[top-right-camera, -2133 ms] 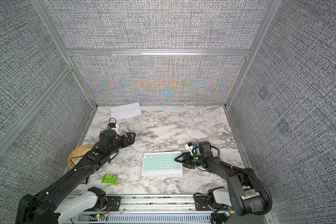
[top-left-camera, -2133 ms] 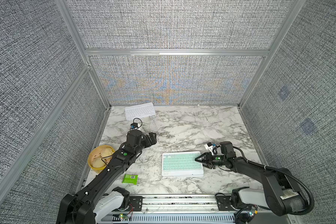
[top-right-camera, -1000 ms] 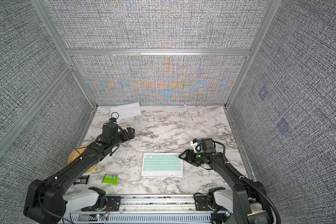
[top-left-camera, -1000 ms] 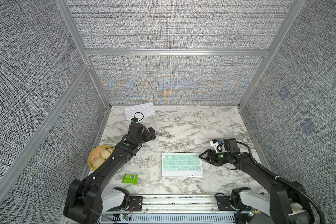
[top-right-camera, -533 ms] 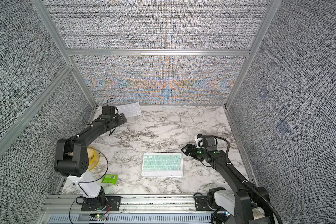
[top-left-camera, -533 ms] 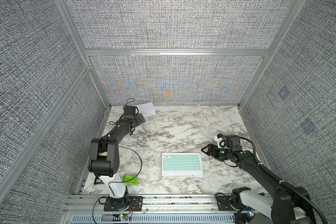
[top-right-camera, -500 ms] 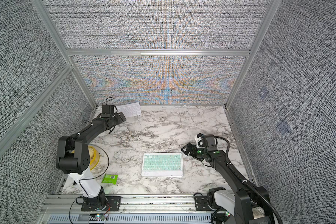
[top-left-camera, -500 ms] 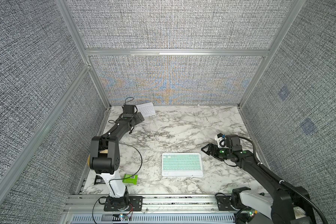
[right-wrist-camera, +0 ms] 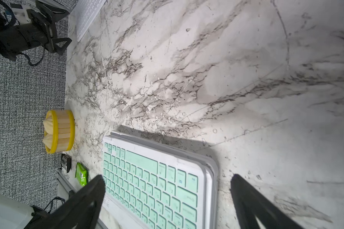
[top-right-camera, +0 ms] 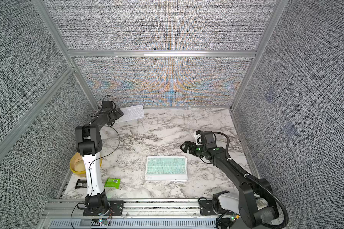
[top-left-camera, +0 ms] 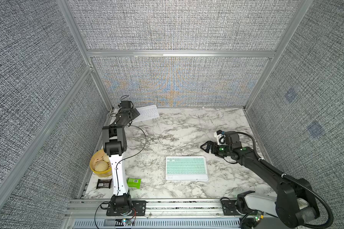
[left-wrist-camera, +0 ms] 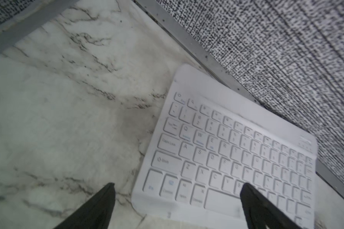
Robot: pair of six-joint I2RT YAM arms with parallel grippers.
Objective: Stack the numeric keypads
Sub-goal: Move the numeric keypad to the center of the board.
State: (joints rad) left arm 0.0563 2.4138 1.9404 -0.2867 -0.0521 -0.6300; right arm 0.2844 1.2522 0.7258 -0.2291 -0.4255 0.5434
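Observation:
A stack of keyboards (top-left-camera: 187, 168) (top-right-camera: 166, 168) lies front centre with a mint green one on top; layered white edges show under it in the right wrist view (right-wrist-camera: 153, 178). A white keyboard (top-left-camera: 148, 114) (top-right-camera: 132, 113) (left-wrist-camera: 236, 154) lies alone at the back left, against the wall. My left gripper (top-left-camera: 135, 113) (top-right-camera: 119, 113) (left-wrist-camera: 179, 185) is open, astride that keyboard's near corner: one finger over its keys, the other over bare marble. My right gripper (top-left-camera: 204, 147) (top-right-camera: 182, 147) (right-wrist-camera: 168, 176) hangs open and empty, just behind the stack's right end.
A yellow bun basket (top-left-camera: 100, 165) (top-right-camera: 77, 165) (right-wrist-camera: 60, 130) stands at the left edge behind my left arm. A green packet (top-left-camera: 133, 182) (top-right-camera: 112, 182) and a dark packet (top-left-camera: 104, 183) lie front left. Fabric walls close in three sides.
My left arm has swung from mid-table out to the back-left white keyboard. My right gripper has let go of the stack's right edge, opened wide and drawn back and up.

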